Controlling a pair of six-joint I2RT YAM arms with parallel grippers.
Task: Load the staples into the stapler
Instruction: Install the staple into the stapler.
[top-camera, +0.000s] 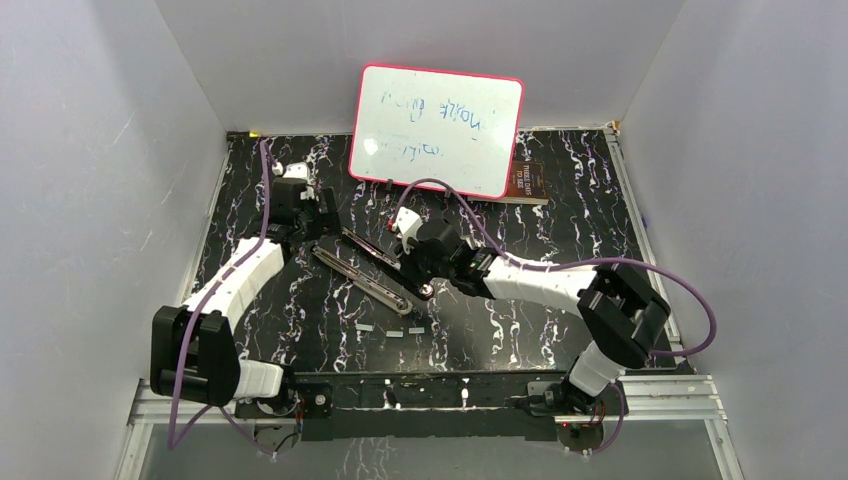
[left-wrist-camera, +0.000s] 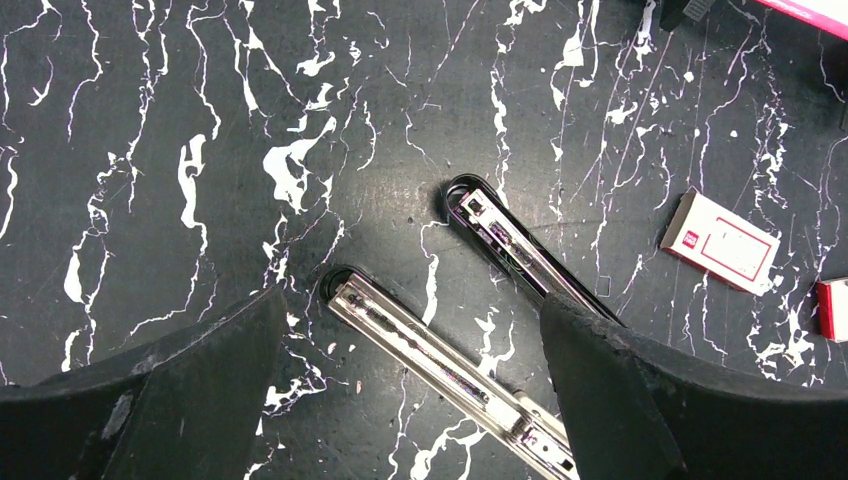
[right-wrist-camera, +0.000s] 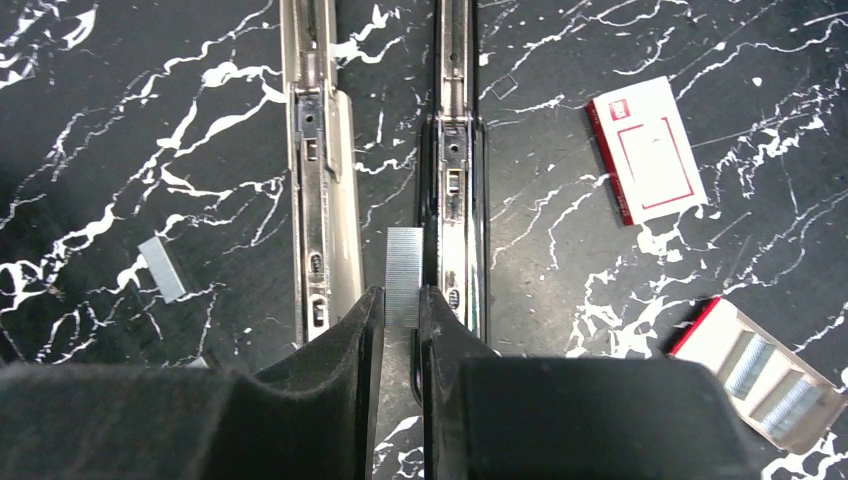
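Two staplers lie hinged wide open on the black marbled table. A silver-grey one and a black one (right-wrist-camera: 456, 170) run side by side. My right gripper (right-wrist-camera: 402, 300) is shut on a short silvery strip of staples (right-wrist-camera: 403, 262), held over the gap between the two staplers, close to the black one. My left gripper (left-wrist-camera: 410, 300) is open above the far ends of the grey stapler (left-wrist-camera: 420, 345) and the black stapler (left-wrist-camera: 515, 245), touching neither. Loose staples (top-camera: 395, 333) lie in front of the staplers, and one strip (right-wrist-camera: 160, 268) lies left of the grey stapler.
A small white box with a red label (right-wrist-camera: 648, 148) lies right of the staplers, and an open box holding staple strips (right-wrist-camera: 762, 372) lies nearer. A whiteboard (top-camera: 435, 130) leans at the back wall beside a brown object (top-camera: 525, 180). White walls enclose the table.
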